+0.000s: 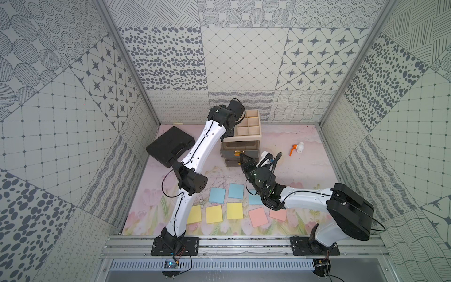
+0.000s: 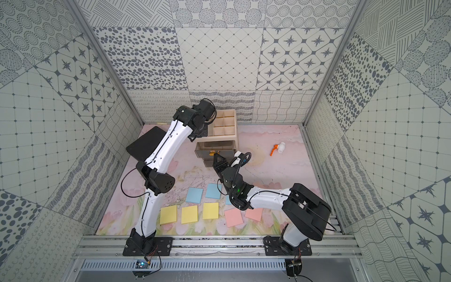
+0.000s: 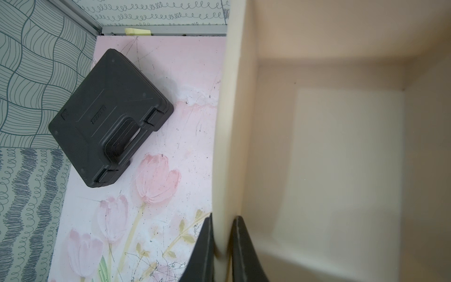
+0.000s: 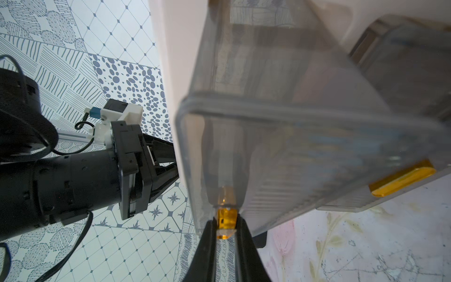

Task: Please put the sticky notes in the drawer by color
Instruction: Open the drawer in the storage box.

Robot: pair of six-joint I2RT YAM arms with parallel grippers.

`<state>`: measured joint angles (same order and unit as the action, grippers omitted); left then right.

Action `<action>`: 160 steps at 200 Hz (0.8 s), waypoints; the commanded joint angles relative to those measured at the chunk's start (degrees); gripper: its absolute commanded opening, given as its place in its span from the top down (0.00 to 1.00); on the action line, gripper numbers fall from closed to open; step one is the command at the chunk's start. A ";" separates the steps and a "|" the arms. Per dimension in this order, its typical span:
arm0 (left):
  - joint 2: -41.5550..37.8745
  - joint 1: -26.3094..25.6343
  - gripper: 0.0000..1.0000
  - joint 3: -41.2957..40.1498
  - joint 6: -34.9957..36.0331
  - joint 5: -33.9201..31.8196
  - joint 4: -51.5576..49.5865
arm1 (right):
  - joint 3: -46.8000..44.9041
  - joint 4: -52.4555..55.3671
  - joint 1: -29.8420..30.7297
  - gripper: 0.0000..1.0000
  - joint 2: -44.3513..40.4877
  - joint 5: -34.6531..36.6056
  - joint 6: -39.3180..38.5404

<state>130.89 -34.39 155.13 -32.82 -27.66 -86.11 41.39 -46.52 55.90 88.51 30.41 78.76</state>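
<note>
The drawer cabinet [image 1: 260, 127] is cream, with a divided top tray, and stands at the back centre. Its top grey drawer [image 1: 240, 146] is pulled partly out. My right gripper [image 4: 227, 221] is shut on that drawer's gold handle [image 4: 227, 214]; it also shows in a top view [image 1: 242, 156]. My left gripper [image 3: 223, 217] is shut on the tray's cream side wall [image 3: 231, 146]. On the mat in front lie sticky notes: blue [image 1: 217, 194] [image 1: 236, 191], a third blue [image 1: 253, 199] partly under the right arm, three yellow [image 1: 214, 214], and two pink [image 1: 258, 216] [image 1: 278, 214].
A flat black case [image 1: 168, 146] lies left of the cabinet, close to the left arm. An orange and white plastic fitting [image 1: 296, 147] lies to the cabinet's right. A second drawer with a gold handle [image 4: 402, 180] sits below the pulled one.
</note>
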 commanded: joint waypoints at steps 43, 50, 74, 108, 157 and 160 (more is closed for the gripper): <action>2.26 0.04 1.00 -0.53 -5.37 0.43 4.81 | -3.77 -8.63 3.68 0.88 -10.09 -3.75 -1.90; 2.26 0.02 1.00 -0.53 -5.26 0.33 5.06 | -4.30 -8.18 3.86 0.88 -10.69 -3.59 -2.01; 2.44 0.02 1.00 -0.44 -4.63 0.73 5.90 | -5.90 -7.44 4.30 0.88 -12.08 -2.79 -1.90; 2.79 0.08 1.00 -0.09 -3.02 1.24 7.01 | -7.36 -7.09 4.48 0.87 -12.22 -2.50 -0.51; 3.32 0.25 1.00 -0.09 -1.88 1.67 7.94 | -8.24 -6.92 4.67 0.87 -12.21 -2.60 0.45; 3.32 0.28 1.00 -0.09 -1.82 1.65 7.99 | -8.25 -6.87 4.66 0.87 -12.19 -2.60 0.43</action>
<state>131.59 -34.48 155.68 -32.25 -25.93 -82.52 33.19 -45.32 58.54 78.98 30.52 80.05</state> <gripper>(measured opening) 0.136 0.139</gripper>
